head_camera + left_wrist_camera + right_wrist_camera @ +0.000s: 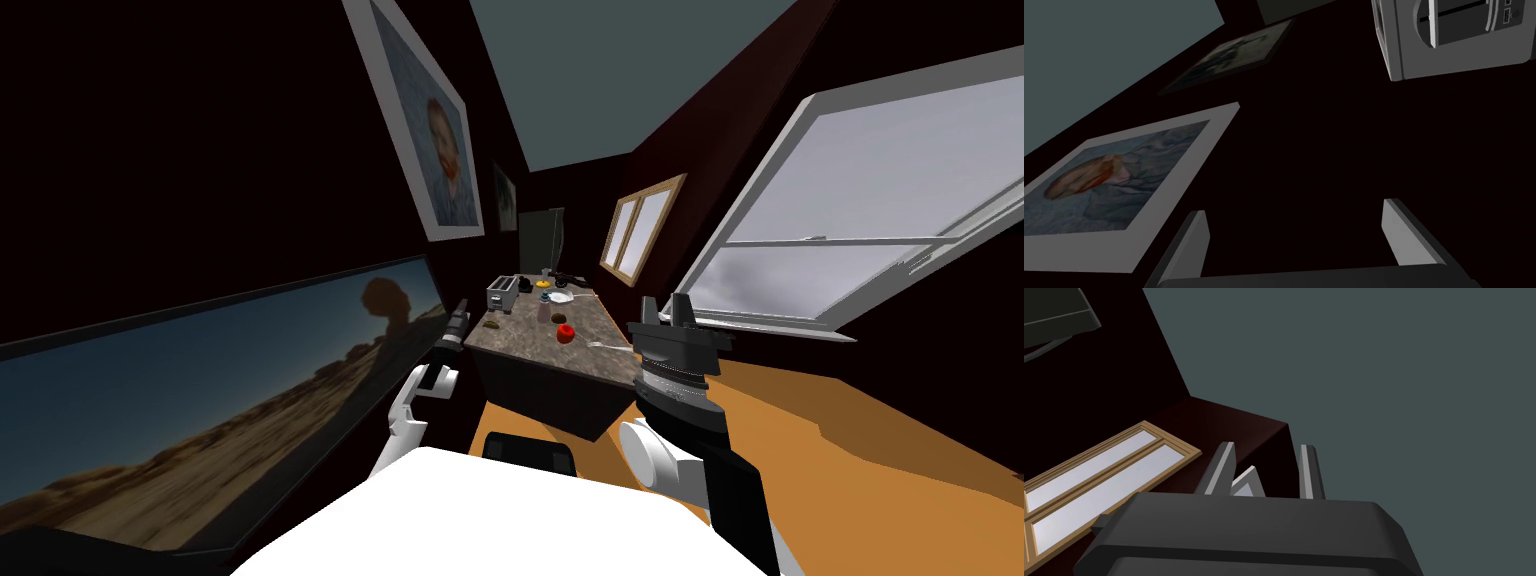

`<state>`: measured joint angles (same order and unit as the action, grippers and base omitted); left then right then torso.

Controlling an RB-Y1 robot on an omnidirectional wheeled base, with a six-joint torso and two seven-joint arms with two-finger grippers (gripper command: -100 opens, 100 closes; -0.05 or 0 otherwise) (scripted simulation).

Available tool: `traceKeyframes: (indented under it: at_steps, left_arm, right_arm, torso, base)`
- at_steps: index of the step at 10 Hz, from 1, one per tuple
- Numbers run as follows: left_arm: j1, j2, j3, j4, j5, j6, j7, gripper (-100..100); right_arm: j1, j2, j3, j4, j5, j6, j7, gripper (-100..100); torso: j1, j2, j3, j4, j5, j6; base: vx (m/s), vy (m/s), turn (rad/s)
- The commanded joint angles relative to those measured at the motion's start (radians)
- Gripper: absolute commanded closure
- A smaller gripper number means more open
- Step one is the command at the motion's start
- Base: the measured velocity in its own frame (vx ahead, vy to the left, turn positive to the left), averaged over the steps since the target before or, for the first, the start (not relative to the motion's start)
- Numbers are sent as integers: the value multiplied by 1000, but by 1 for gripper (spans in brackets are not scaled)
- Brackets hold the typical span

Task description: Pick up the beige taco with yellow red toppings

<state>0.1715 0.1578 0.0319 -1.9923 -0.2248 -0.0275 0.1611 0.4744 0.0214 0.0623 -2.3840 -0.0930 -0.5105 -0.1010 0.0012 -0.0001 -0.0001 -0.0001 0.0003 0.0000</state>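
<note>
Taco [493,324] is probably the small beige lump near the table [525,345]'s left edge, well ahead. Judged light with a brittle shell: pinch gently across the fold. Left gripper [1296,215] spread wide, right gripper [1266,453] narrowly apart, both empty.

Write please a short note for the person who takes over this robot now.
Left gripper: jaws open, empty, by the left edge of the table, near the toaster.
Right gripper: jaws open, empty, raised by the table's right side.
Taco: among the small items on the table, too small to tell which.
Done: nothing grasped.
Left: find taco, reach, grasp, lift.
</note>
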Motion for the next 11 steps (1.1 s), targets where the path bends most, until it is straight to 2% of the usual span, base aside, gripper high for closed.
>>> traceKeyframes:
  at_steps: [1,2,4,5,7,8,9,10,11]
  left_arm:
    - [-30,4,5,19,-6,50,0,-100]
    - [-71,7,15,57,-22,74,-2,-100]
    - [-80,7,15,57,-22,117,-2,-100]
    - [-127,8,26,96,-37,151,-4,-100]
    - [-132,8,26,96,-37,186,-4,-100]
    - [-181,9,38,137,-52,223,-7,-100]
    - [-184,9,38,137,-52,251,-7,-100]
    - [-221,9,50,178,-66,279,-10,-100]
    - [-237,9,50,180,-66,306,-10,-100]
  right_arm:
    - [0,0,0,0,0,0,0,0]
    - [0,0,0,0,0,0,0,0]
    - [0,0,0,0,0,0,0,0]
    - [0,0,0,0,0,0,0,0]
    - [0,0,0,0,0,0,0,0]
    - [0,0,0,0,0,0,0,0]
    - [0,0,0,0,0,0,0,0]
    - [0,0,0,0,0,0,0,0]
    - [0,0,0,0,0,0,0,0]
  torso:
    - [0,0,0,0,0,0]
    - [0,0,0,0,0,0]
    - [1,1,1,0,0,0]
    - [0,1,0,0,0,-1]
    - [0,0,0,0,0,0]
    - [0,0,0,0,0,-1]
    - [0,0,0,0,0,0]
    - [0,0,0,0,0,-1]
    - [1,0,0,0,0,0]
  base:
    - [-10,23,-43]
    - [-22,33,-87]
    - [-15,23,-19]
    - [-11,16,-74]
    - [-7,18,-28]
    - [-11,21,-81]
    - [-11,25,-51]
    - [-14,35,-93]
    - [-12,30,-52]
